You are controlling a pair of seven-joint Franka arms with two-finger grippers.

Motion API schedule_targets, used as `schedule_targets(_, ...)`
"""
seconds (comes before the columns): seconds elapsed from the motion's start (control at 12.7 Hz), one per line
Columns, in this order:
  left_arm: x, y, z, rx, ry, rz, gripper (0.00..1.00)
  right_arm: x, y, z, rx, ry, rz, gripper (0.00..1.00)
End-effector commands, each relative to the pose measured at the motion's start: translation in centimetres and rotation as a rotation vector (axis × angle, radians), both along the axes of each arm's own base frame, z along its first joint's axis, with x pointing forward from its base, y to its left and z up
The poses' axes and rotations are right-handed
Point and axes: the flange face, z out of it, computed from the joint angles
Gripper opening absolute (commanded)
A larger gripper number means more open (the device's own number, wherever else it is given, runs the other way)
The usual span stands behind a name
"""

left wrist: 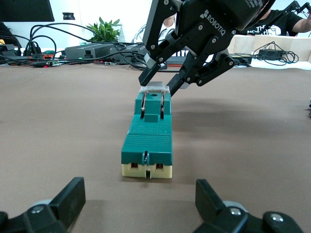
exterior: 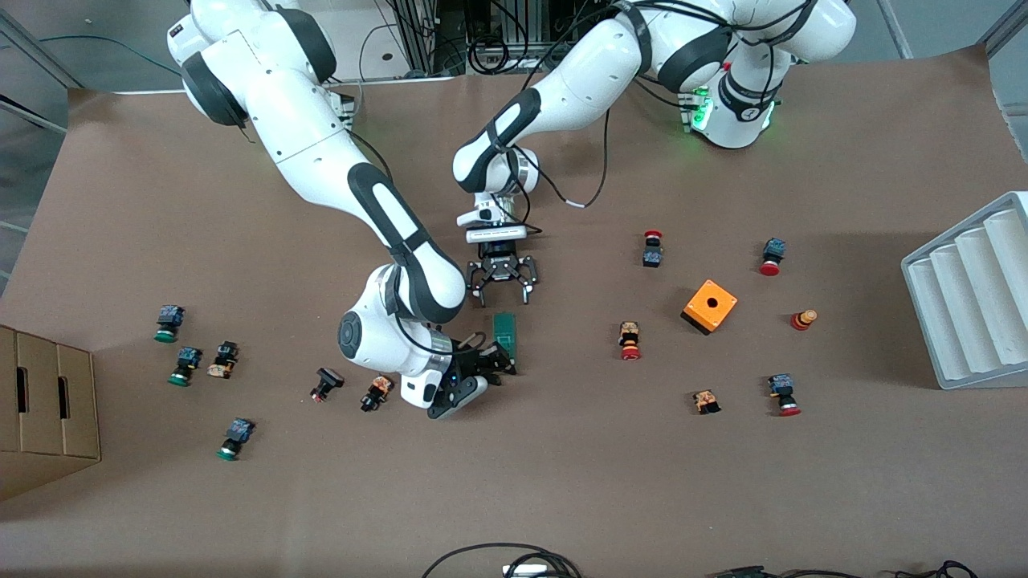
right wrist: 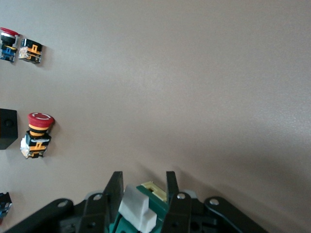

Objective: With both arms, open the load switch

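Observation:
The load switch [exterior: 506, 331] is a narrow dark-green block with a cream base, lying flat on the brown table between the two grippers. My right gripper [exterior: 498, 359] is low over the switch's end nearer the front camera. In the right wrist view its fingers [right wrist: 114, 193] stand at both sides of the green body, next to the white tab [right wrist: 137, 209]. My left gripper [exterior: 504, 299] hovers open just off the switch's other end. The left wrist view shows the switch [left wrist: 148, 138] ahead of the wide-open left gripper [left wrist: 140, 190], with the right gripper [left wrist: 159, 86] part open around the switch's tab end.
Several red- and green-capped push buttons lie scattered; the closest [exterior: 376, 392] is beside the right wrist, and another [exterior: 630, 339] lies toward the left arm's end. An orange square box [exterior: 709, 306] sits further that way. A grey ribbed tray [exterior: 972, 297] and a cardboard box [exterior: 48, 401] stand at the table ends.

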Motion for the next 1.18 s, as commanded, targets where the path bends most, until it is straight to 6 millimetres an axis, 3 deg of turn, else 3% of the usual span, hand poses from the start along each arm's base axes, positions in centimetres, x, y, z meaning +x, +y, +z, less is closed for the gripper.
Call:
schedule_targets(0.0, 0.21, 0.88, -2.69, -0.003, 0.019, 0.007, 1.00, -0.01, -0.28, 0.08, 0.013, -0.008, -0.026, 0.42)
schedule_targets(1.1, 0.21, 0.88, -2.69, -0.003, 0.019, 0.007, 1.00, -0.77, -0.39, 0.69, 0.014, 0.008, -0.020, 0.40)
